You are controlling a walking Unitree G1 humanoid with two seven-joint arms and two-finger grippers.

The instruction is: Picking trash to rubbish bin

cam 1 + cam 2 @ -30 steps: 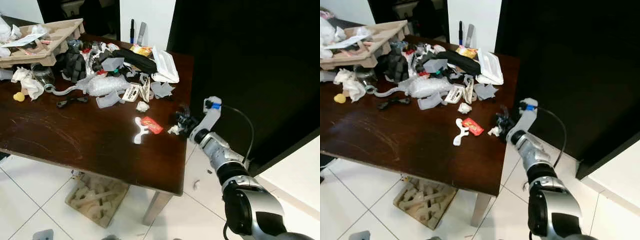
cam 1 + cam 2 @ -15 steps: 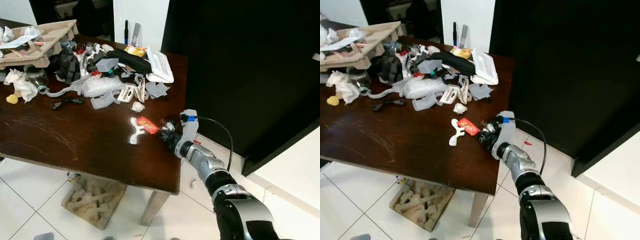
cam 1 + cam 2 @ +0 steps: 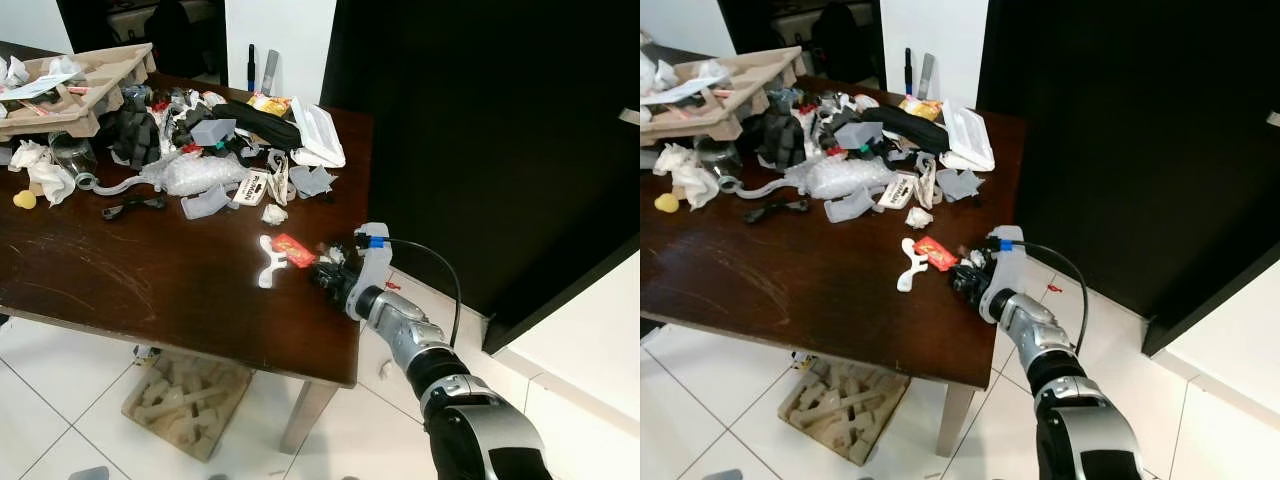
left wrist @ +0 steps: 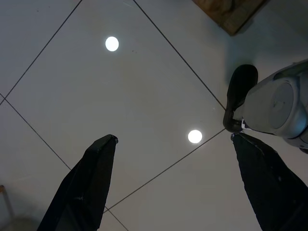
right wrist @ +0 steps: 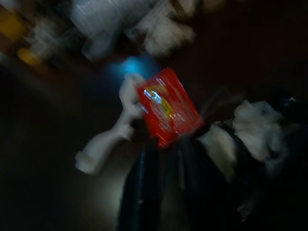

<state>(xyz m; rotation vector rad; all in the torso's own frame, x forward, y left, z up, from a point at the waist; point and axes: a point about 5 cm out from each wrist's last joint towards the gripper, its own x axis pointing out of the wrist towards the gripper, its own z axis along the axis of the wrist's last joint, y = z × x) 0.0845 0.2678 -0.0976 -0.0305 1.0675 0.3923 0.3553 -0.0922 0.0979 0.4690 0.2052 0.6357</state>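
Note:
A red wrapper (image 3: 295, 250) lies on the dark wooden table (image 3: 150, 280) near its right edge, overlapping a white plastic piece (image 3: 267, 263). A small crumpled white paper (image 3: 336, 254) sits just right of the wrapper. My right gripper (image 3: 322, 272) reaches over the table's right edge and is at the wrapper's near corner; in the blurred right wrist view the red wrapper (image 5: 168, 108) is directly ahead, with the white paper (image 5: 255, 127) beside it. My left gripper (image 4: 173, 144) hangs open above the floor tiles.
Trash is heaped at the table's far side: a cardboard tray (image 3: 80, 80), bubble wrap (image 3: 195, 172), a white foam box (image 3: 320, 130) and crumpled paper (image 3: 50, 175). A cardboard insert (image 3: 185, 400) lies on the floor under the table. A black wall (image 3: 480, 120) stands to the right.
My right gripper has moved left from the table's right edge over the tabletop, up to the red wrapper. The camera shifted slightly. The trash has not moved.

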